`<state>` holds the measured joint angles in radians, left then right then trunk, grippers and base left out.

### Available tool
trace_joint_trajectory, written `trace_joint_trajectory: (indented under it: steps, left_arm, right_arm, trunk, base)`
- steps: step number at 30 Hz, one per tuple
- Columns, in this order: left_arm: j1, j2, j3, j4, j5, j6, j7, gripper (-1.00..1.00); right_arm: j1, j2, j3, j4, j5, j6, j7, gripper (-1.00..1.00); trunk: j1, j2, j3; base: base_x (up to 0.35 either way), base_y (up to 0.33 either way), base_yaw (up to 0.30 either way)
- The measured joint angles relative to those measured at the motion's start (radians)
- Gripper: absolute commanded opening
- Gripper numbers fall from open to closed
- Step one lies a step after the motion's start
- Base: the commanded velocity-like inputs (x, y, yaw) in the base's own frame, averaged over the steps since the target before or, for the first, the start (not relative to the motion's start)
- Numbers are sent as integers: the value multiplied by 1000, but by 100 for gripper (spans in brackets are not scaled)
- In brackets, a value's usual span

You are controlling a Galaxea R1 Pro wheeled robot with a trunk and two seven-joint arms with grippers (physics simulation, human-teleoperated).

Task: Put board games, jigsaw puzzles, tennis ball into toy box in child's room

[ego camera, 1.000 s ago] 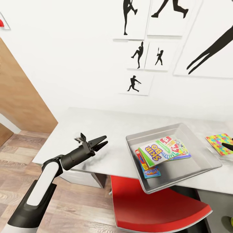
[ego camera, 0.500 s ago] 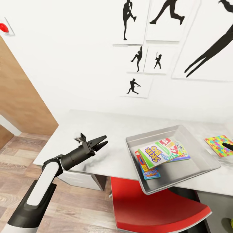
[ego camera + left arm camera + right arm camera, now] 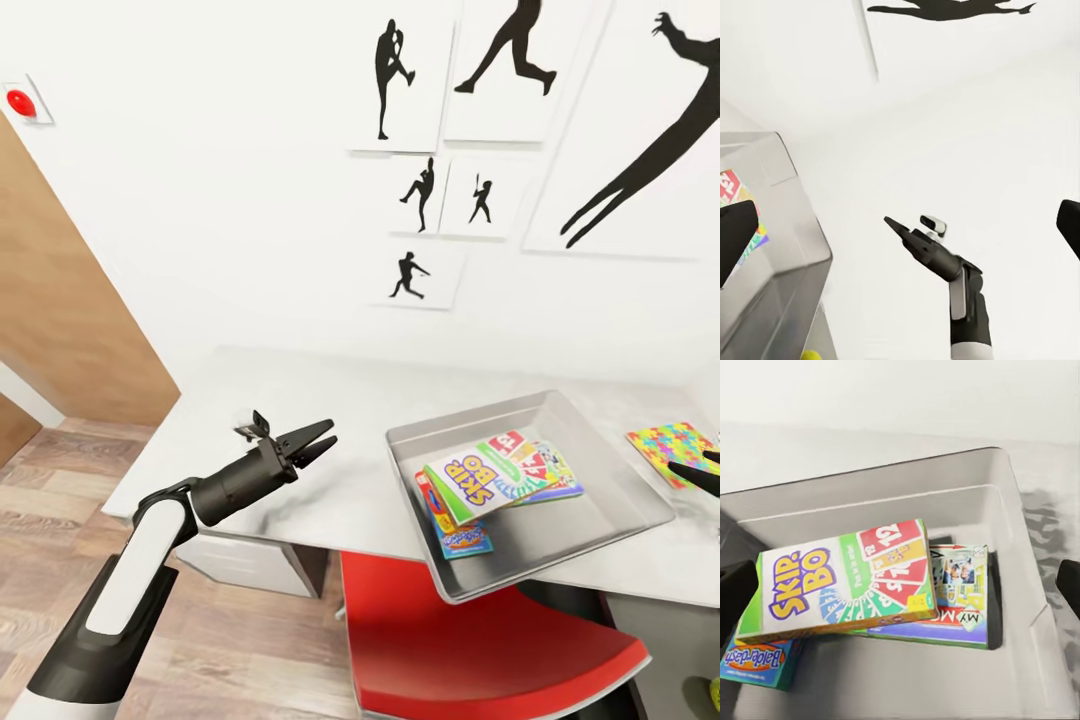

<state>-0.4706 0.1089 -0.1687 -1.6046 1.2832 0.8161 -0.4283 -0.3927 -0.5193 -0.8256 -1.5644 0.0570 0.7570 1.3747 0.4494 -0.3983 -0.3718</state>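
Observation:
The pale grey toy box [image 3: 470, 412] stands on the light grey table [image 3: 280, 385], and its inside shows in the right wrist view [image 3: 945, 502]. Three board games lie in it: the Skip-Bo box [image 3: 468, 480] [image 3: 840, 577] on top, the Monopoly box [image 3: 552, 470] [image 3: 960, 589] under it, and the light-blue one [image 3: 462, 540] [image 3: 754, 660] lowest. A jigsaw puzzle [image 3: 672, 442] lies to the right of the box. My right gripper [image 3: 695, 462] [image 3: 896, 225] hovers open at the box's right side. The left gripper [image 3: 330, 432] hangs open and empty left of the box. The tennis ball [image 3: 708, 690] peeks in low at the right.
A red chair [image 3: 490, 650] is tucked under the table's front edge below the toy box. A brown door [image 3: 50, 300] stands at the left over wood-plank floor [image 3: 40, 480]. Black silhouette pictures [image 3: 410, 90] hang on the white wall.
The head camera has shifted a little, so the whole scene sits slightly lower and further left. The left arm and the toys hold their places, but the right gripper has moved a little further into view.

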Motion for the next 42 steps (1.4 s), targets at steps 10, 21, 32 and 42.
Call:
trace_joint_trajectory:
  steps: [10, 21, 32, 42]
  left_arm:
    - [-3, 2, -8, 0, 0, 0, -5, 100]
    - [-2, 3, -7, 0, 0, 0, -11, 100]
    - [-3, 4, -7, 0, 0, 1, -14, 100]
    - [-7, 1, -9, 0, 1, 1, -10, 100]
  right_arm:
    - [6, 13, 0, -14, 21, 80, 0, 100]
    - [7, 13, 0, -15, 21, 83, 0, 100]
    - [6, 12, 0, -15, 22, 86, 0, 100]
    - [6, 11, 7, -15, 23, 144, -1, 100]
  trunk:
    - [0, 0, 16]
    - [0, 0, 34]
    - [0, 0, 51]
    - [0, 0, 66]
  base:
    - [0, 131, -71]
    - [0, 138, -99]
    - [0, 19, -143]
    - [0, 3, -180]
